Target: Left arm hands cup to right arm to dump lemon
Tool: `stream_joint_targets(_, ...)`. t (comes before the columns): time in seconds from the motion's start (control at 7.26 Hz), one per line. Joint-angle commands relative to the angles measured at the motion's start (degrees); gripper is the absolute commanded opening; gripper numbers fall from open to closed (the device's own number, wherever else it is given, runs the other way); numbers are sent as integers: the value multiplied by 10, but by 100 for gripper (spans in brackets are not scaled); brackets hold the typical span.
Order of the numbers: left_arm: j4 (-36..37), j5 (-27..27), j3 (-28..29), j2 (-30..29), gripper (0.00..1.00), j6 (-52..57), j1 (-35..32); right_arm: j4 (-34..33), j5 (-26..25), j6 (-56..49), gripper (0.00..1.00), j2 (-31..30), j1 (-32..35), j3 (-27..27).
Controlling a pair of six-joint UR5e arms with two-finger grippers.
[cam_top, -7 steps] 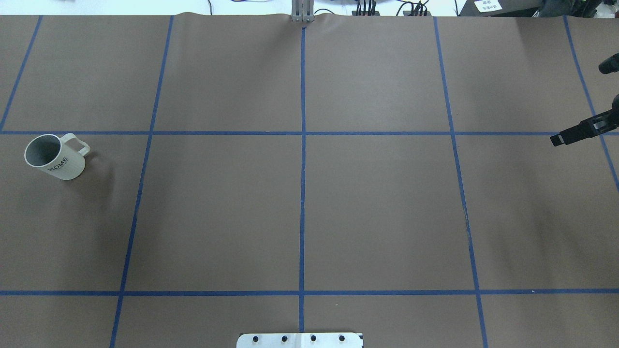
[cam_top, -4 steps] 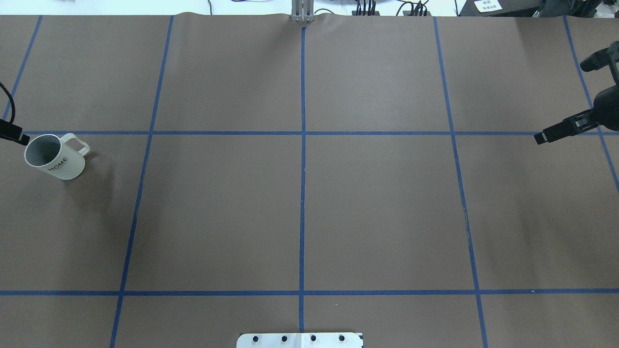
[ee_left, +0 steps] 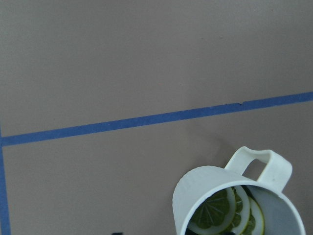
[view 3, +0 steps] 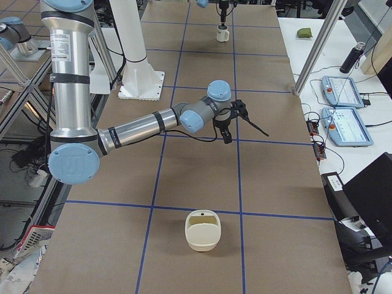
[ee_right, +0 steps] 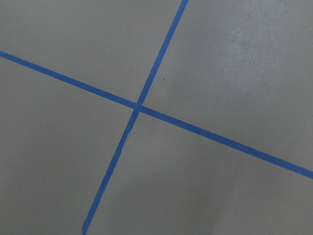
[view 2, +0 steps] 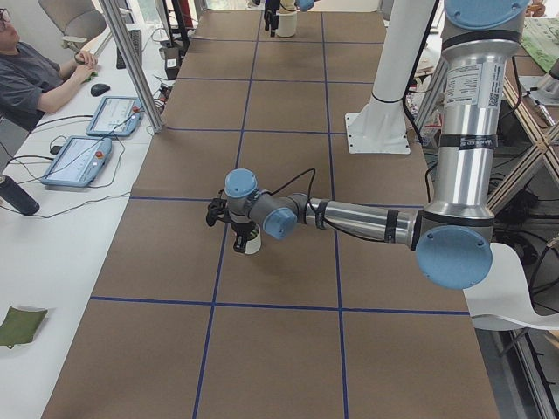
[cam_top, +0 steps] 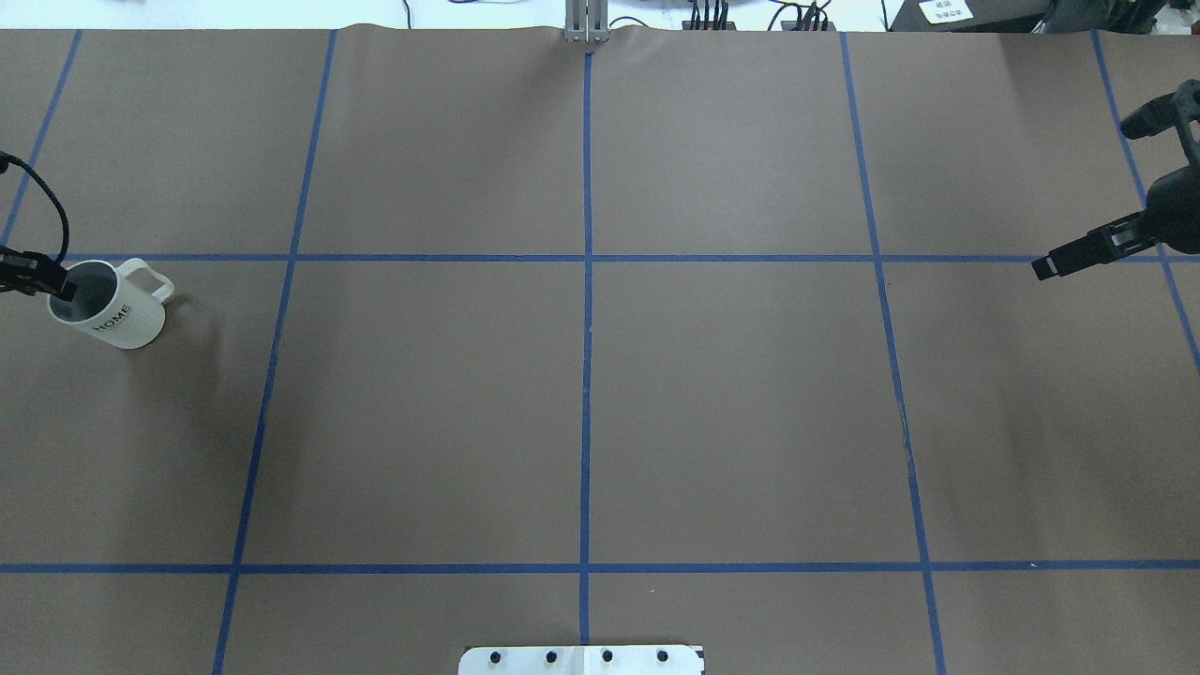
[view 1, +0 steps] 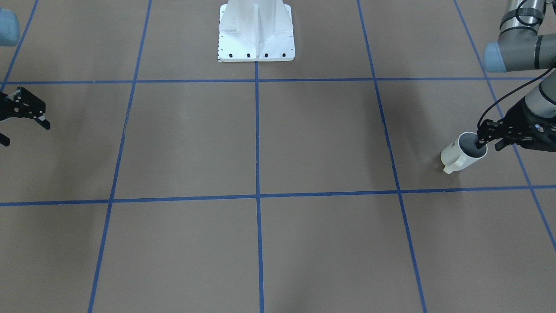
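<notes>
The cup [cam_top: 117, 314] is a white mug with "HOME" on its side. It stands upright at the table's far left, handle toward the middle, and shows in the front view [view 1: 460, 157]. The left wrist view shows lemon slices [ee_left: 222, 215] inside the cup [ee_left: 195, 188]. My left gripper [view 1: 489, 143] is open at the cup's rim on the side away from the handle. One finger [cam_top: 58, 283] is over the mouth and the other is outside the wall. My right gripper [view 1: 24, 132] is open and empty above the table's far right [cam_top: 1086, 197].
A cream tub [view 3: 202, 229] stands on the table at the robot's right end, beyond my right gripper [view 3: 236, 122]. The robot's white base [view 1: 256, 43] is at the near middle edge. Blue tape lines [cam_top: 586, 281] divide the brown table cover.
My left gripper has come in from the left edge and now reaches the cup's rim. My right gripper has moved a little further in from the right edge. The cup has not moved.
</notes>
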Motion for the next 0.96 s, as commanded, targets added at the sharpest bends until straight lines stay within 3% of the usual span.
stream_joint_targets(0.0,0,0,0,0,33,-1,5,1,0,0,100,0,0,0)
stream_joint_targets(0.14,0,0,0,0,21,-2,5,1,0,0,100,0,0,1)
stream_joint_targets(0.28,0,0,-1,0,0,-2,5,2,0,0,100,0,0,1)
stream_joint_targets(0.69,7,-15,-11,-1,0,-1,5,3,-1,-1,100,30,0,-4)
stream_joint_targets(0.83,10,-60,-15,-6,0,-2,-2,4,-1,-5,100,55,-1,-10)
